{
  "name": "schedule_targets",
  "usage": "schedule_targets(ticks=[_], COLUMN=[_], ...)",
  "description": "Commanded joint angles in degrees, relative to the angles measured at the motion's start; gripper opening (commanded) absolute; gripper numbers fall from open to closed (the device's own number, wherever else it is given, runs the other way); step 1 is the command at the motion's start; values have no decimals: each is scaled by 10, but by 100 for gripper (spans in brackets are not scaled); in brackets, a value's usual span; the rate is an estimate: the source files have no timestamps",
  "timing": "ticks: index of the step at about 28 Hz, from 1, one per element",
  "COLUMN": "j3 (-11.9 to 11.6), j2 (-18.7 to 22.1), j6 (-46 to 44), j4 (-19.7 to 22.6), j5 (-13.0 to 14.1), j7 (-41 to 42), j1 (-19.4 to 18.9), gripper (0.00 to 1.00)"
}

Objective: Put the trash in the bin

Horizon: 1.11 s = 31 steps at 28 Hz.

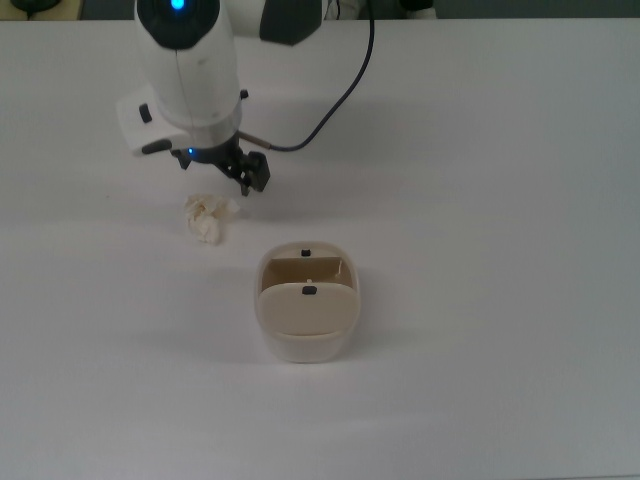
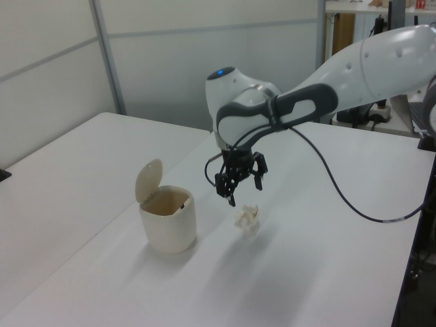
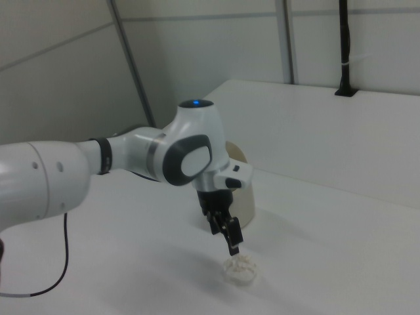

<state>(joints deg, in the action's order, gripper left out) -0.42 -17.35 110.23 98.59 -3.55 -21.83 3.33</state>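
Top view: the trash (image 1: 207,217), a lumpy off-white wad, lies on the white table (image 1: 480,200) left of frame centre. The bin (image 1: 307,303) stands below and right of it, near centre, lid swung up, tan interior showing. The gripper (image 1: 222,175) hangs just above the wad's upper edge in the frame, the arm's white body covering most of it.

Left view: gripper (image 2: 242,187) at frame centre, fingers spread apart and holding nothing, tips pointing down just above the trash (image 2: 246,216) (a gap shows between them). The bin (image 2: 167,214) sits left of centre, flap upright.

Right view: gripper (image 3: 231,239) near centre, above the trash (image 3: 240,268) at the lower edge; finger spacing cannot be told here. The bin (image 3: 244,197) peeks from behind the arm.
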Motion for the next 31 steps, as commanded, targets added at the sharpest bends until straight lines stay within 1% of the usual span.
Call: schedule_targets(ticks=[1,4,5,9,17,18,20,21,23,24,25,28,30,31], j3=[-4,-6,-7,-7,-7,-7,-7,-7,-7,-7,-7,-7,-7,-7], j2=[-25,-36,-46,-58,-78,-79,-79,-79,-80,-80,-80,-78,-73,-70], j6=[39,50,54,64,76,78,82,83,84,85,87,92,92,92], j4=[4,5,5,5,5,5,5,5,5,5,5,6,6,6], j5=[-8,-11,-16,-27,-29,-28,-28,-28,-28,-28,-28,-28,-28,-28], j7=[-23,-23,-24,-25,-25,-25,-25,-25,-25,-25,-25,-22,-19,-18], j1=[11,12,12,12,12,12,12,13,14,14,15,18,19,19], gripper=[100,100,100,100,100,97,85,71,55,50,39,31,27,27])
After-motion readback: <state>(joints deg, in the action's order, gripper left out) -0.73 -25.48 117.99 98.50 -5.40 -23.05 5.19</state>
